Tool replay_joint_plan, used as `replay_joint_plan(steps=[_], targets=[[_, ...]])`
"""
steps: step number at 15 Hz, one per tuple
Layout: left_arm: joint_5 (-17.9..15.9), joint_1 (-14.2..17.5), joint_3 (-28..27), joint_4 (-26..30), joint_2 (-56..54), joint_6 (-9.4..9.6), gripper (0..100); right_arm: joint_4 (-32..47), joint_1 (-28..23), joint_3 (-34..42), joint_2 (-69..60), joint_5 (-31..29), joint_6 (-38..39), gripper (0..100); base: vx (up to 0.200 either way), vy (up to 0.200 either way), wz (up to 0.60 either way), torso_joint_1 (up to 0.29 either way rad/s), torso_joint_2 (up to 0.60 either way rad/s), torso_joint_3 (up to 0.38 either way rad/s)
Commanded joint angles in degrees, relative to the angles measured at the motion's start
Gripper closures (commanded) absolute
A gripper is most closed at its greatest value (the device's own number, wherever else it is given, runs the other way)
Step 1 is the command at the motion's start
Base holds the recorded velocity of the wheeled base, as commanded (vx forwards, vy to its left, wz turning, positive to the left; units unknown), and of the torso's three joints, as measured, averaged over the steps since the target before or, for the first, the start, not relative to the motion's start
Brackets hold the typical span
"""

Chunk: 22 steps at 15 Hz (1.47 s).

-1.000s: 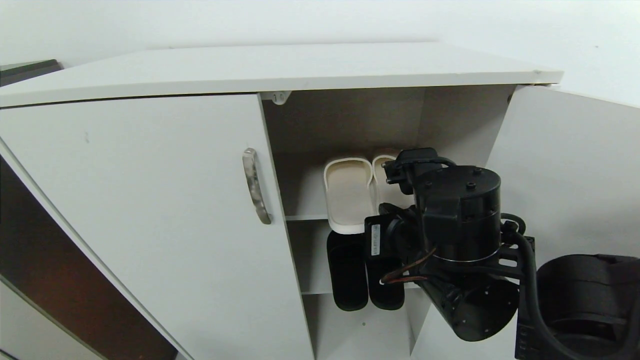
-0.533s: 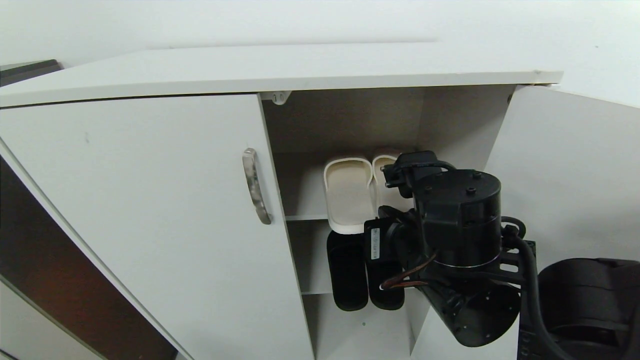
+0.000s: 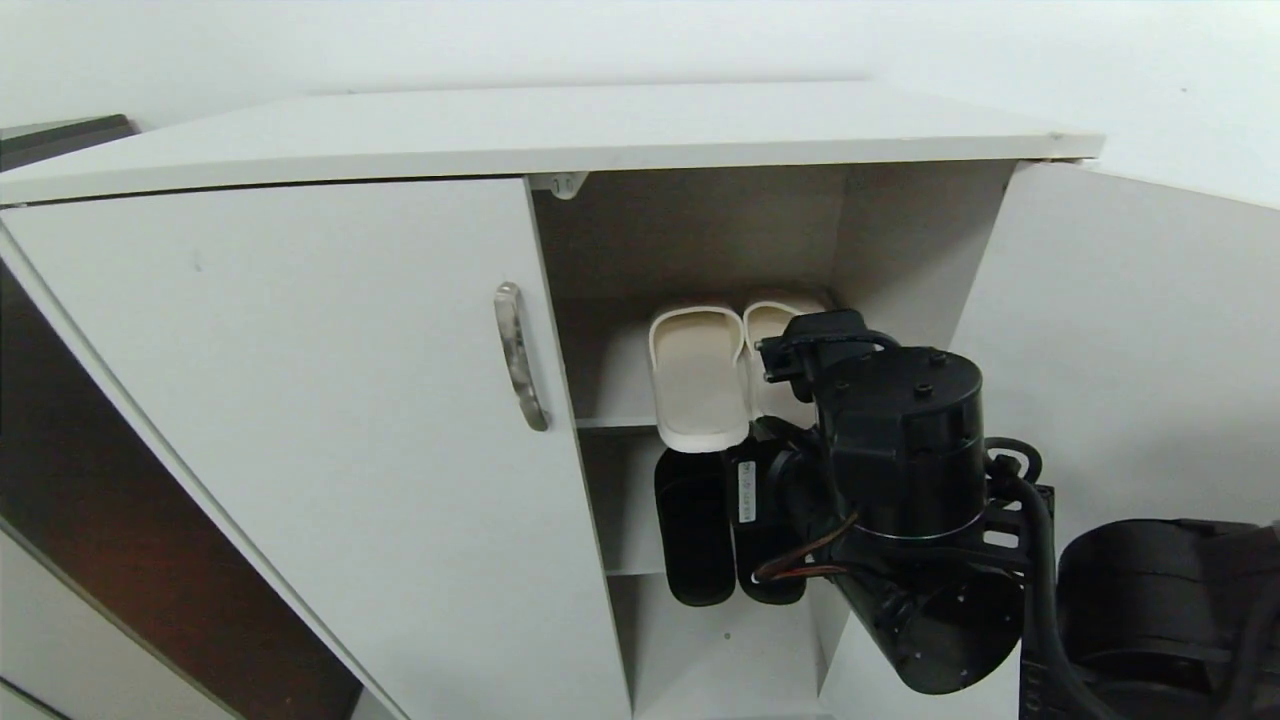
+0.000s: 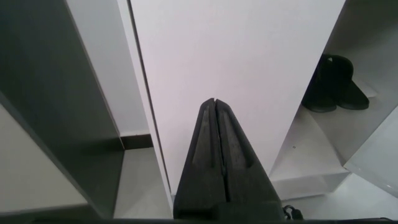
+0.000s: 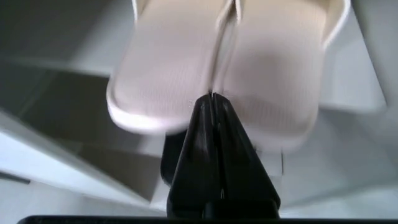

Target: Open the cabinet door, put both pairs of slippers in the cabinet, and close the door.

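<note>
Cabinet point(image 3: 560, 125), white laminate board, flat top, two doors. Left door point(image 3: 300, 420): closed, smooth matte panel, one curved brushed-metal handle point(image 3: 520, 355) set upright near its inner edge. Left tool point(image 4: 216, 106): black, tapered, fingers pressed together on nothing, pointing at the plain face of that closed door. Open compartment, upper shelf point(image 3: 610, 425): white slippers point(image 3: 700, 375), a moulded foam-like pair with raised rims, side by side and touching, heels overhanging the shelf's front edge. Shelf below: black slippers point(image 3: 695, 530), the same shape, matte, also heels outward. Both pairs are inside, so I judge the door the only item left. Right tool point(image 5: 211, 98): black, fingers closed flat against each other, empty, its tip just before the white heels at the seam between the two soles. Right door point(image 3: 1130, 350): swung wide, a tall upright slab lying to the right of my right arm point(image 3: 900, 460). That arm is far nearer it than the left.
</note>
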Motion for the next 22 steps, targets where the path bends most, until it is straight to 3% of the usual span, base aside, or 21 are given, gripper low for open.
replay_joint_plan(steps=[1,19,22], targets=[[0.0,0.0,0.0,0.0,0.1,-0.01,100,0.0,0.1,0.0,0.4,0.0,0.0,100,-0.2,0.0,0.0,-0.002,-0.01,0.007],[0.0,0.0,0.0,0.0,0.1,-0.01,100,0.0,-0.1,0.2,0.9,0.3,0.5,100,-0.2,0.0,0.0,0.001,0.0,0.004],[0.0,0.0,0.0,0.0,0.1,-0.01,100,-1.2,-0.5,0.9,1.5,0.4,0.2,100,0.0,0.0,0.0,0.0,0.0,0.0]])
